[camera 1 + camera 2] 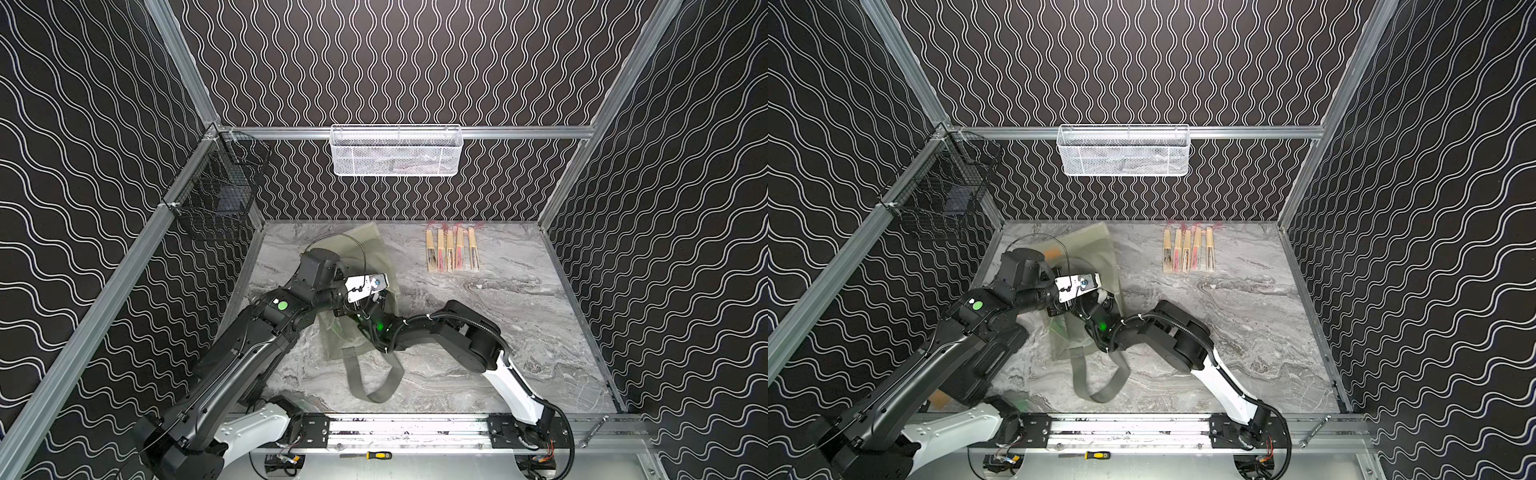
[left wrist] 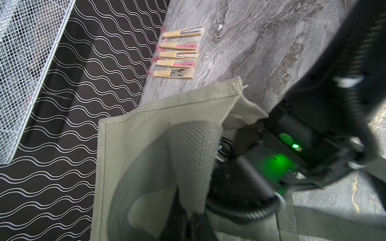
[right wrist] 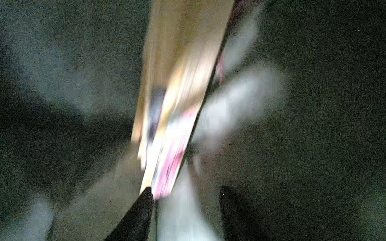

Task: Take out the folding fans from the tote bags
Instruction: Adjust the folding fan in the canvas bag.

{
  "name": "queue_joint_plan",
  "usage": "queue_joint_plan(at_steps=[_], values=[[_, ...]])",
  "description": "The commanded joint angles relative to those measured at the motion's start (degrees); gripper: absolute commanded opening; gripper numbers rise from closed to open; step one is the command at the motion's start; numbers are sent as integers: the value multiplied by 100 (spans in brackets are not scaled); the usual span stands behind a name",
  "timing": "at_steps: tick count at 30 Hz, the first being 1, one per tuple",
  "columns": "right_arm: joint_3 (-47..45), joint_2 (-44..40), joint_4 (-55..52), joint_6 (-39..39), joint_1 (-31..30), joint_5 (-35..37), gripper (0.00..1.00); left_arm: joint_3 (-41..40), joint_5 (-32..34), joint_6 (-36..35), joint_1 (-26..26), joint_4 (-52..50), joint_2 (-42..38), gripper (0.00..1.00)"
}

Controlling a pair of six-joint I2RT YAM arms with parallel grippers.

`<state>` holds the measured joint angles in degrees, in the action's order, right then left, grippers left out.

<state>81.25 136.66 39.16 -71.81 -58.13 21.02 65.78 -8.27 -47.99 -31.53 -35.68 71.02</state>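
Grey marble-look tabletop, boxed in by black walls with white wavy lines and aluminium framing.

Nearest the camera, a yellow-handled screwdriver lies on the metal ledge in front of the rail where both arms are mounted.

A bit further in, the grey-green tote bag lies flat on the left half, with one strap handle looping toward the rail. Both arms meet over its mouth, so most of the opening is covered in both top views.

The left pincer is closed, pinching the bag's other strap handle and lifting one edge. The right pincer is down inside the bag. That view is dark and badly smeared, but its fingertips stand apart. A folding fan, light wood with pink, has its end right at one tip. Can't tell if it's actually touching.

In a top view, an orange mark peeks out on the bag behind the left arm, partly covered.

Right of centre, five closed folding fans lie side by side near the back wall, tassels pointing at the wall.

On the rails, a white mesh basket hangs at the back and a black wire basket on the left. What's in either one is too murky to make out.
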Motion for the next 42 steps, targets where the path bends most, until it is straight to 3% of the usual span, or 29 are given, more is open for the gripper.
queue_joint_plan(at_steps=[1,5,12,16,20,23,27,42], values=[[263,262,445,-466,120,-269,56,0,-274,72,-8,296,-17,0],[581,530,835,-409,255,-485,57,-53,-256,64,-42,337,-61,0],[1178,988,468,-808,411,-695,58,-36,-338,57,-43,299,-23,0],[1590,1296,419,-795,493,-859,53,-82,-453,27,-42,335,-70,0],[1607,1434,665,-794,583,-988,38,-111,-413,27,-43,352,-67,0],[1540,1323,816,-498,610,-1160,32,-123,-369,24,-39,367,-47,0],[1008,901,1183,-148,610,-1364,25,-195,-319,26,-39,406,-79,0],[-1079,-708,1612,372,348,-1499,24,-129,-122,59,-40,416,99,0]])
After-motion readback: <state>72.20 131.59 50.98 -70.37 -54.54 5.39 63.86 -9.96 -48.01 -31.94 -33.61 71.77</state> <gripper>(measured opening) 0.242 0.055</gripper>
